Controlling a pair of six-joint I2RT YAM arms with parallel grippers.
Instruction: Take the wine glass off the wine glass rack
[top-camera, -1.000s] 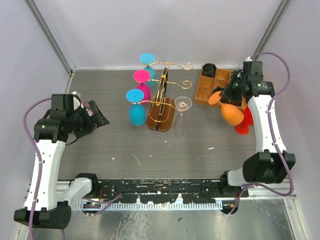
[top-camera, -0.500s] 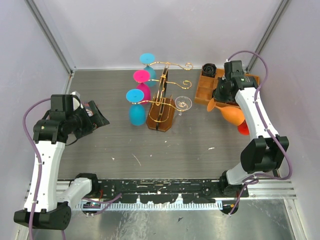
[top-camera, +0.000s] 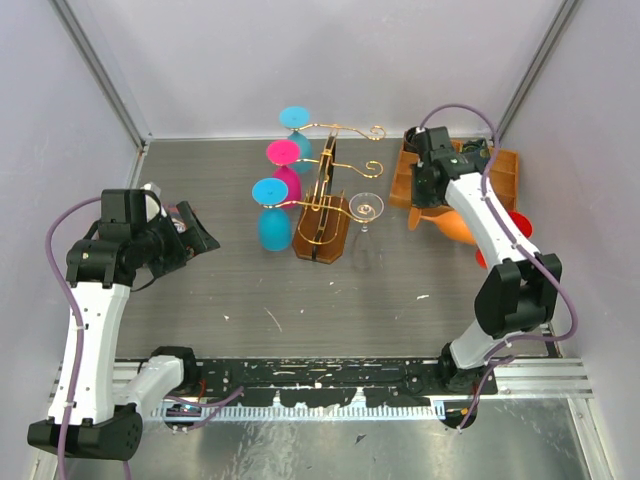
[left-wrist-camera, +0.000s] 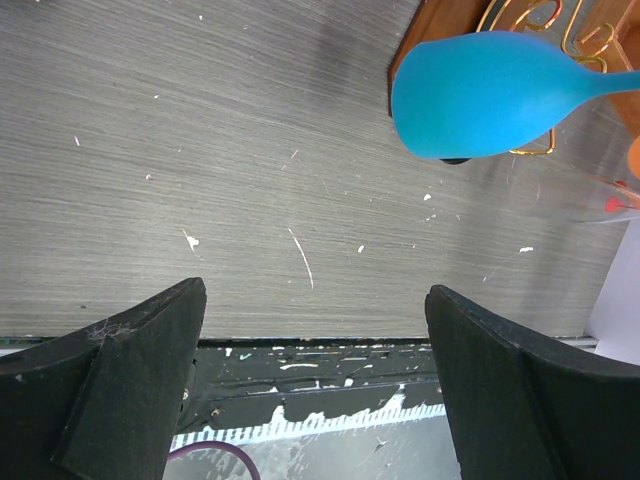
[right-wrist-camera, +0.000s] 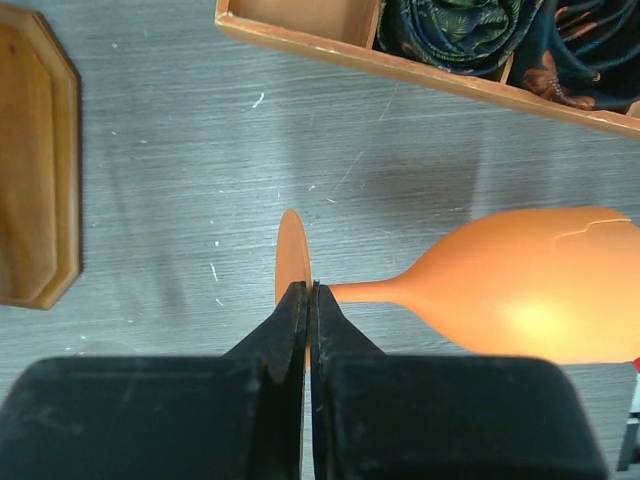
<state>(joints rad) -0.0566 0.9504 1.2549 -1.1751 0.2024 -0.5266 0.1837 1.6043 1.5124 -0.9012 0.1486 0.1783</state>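
The gold wire wine glass rack (top-camera: 322, 200) stands on its brown wooden base (right-wrist-camera: 35, 170) at mid table. Two blue glasses (top-camera: 273, 226) and a pink one (top-camera: 285, 155) hang on its left arms, and a clear glass (top-camera: 365, 212) hangs on its right. My right gripper (right-wrist-camera: 310, 298) is shut on the round foot of an orange wine glass (right-wrist-camera: 530, 285), which is held sideways to the right of the rack (top-camera: 455, 225), in front of the tray. My left gripper (left-wrist-camera: 315, 300) is open and empty, left of the rack (top-camera: 195, 238), with a blue glass (left-wrist-camera: 490, 95) ahead.
An orange-brown compartmented wooden tray (top-camera: 405, 175) with dark items stands at the back right; its near wall shows in the right wrist view (right-wrist-camera: 400, 60). A red glass (top-camera: 500, 232) lies beside the orange one. Grey walls close in the back and sides.
My right wrist has swung left and down, carrying the orange glass a little leftward toward the rack. The left arm has not moved.
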